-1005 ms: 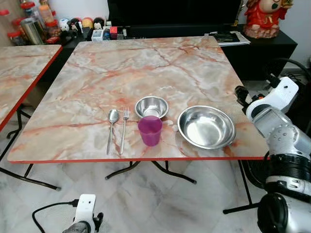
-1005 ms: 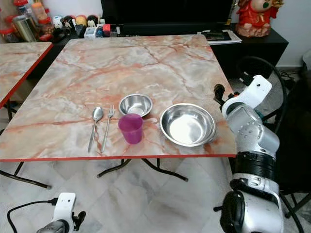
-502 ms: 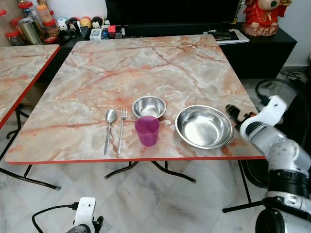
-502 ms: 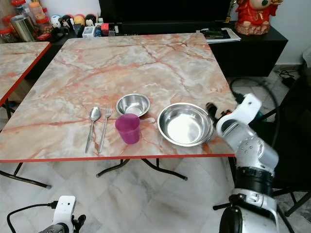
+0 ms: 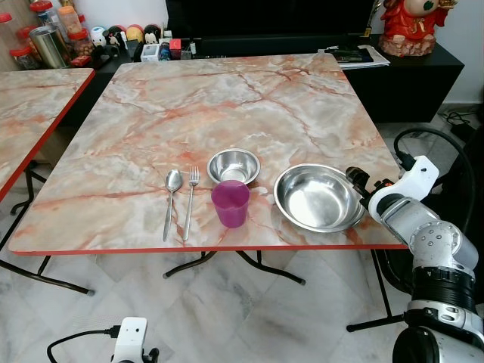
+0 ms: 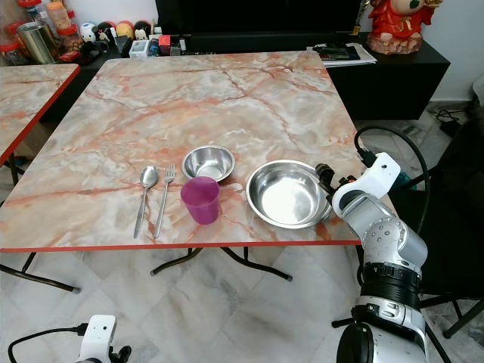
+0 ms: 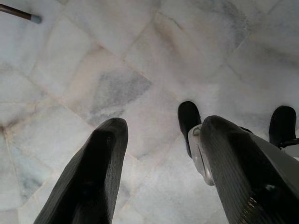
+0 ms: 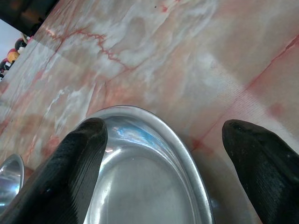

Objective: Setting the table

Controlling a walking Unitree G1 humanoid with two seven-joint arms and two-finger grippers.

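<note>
- While the left gripper [image 7: 159, 172] hangs idle low over the pale tiled floor [image 7: 117, 70], its two black fingers parted with nothing between them, the right gripper [image 8: 163, 172] is the one at work, at the right edge of the marble table [image 5: 227, 98].
- The large steel plate [image 5: 319, 197] sits right of centre in the left eye view, near the table's front edge; it is a shallow round dish, so it has no long axis to line up with.
- In the right wrist view the right gripper's fingers [image 8: 70, 172] are spread wide, one over the plate's rim and the other out over bare marble, so the near rim runs between them; nothing is clamped yet.
- From the fingers the plate lies ahead and towards the table's middle, and in the head views the fingertips reach its right-hand rim, close or touching.
- The right arm is plainly the nearer one, so the plate is probably its target.
- Left of the plate stand a small steel bowl [image 5: 234, 165] and, just in front of it, a purple plastic cup [image 5: 230, 203].
- Further left, a spoon [image 5: 172, 198] and fork [image 5: 190, 199] lie side by side, handles towards the front edge.
- The likely next move is to close on the rim, which is thin and slippery.
</note>
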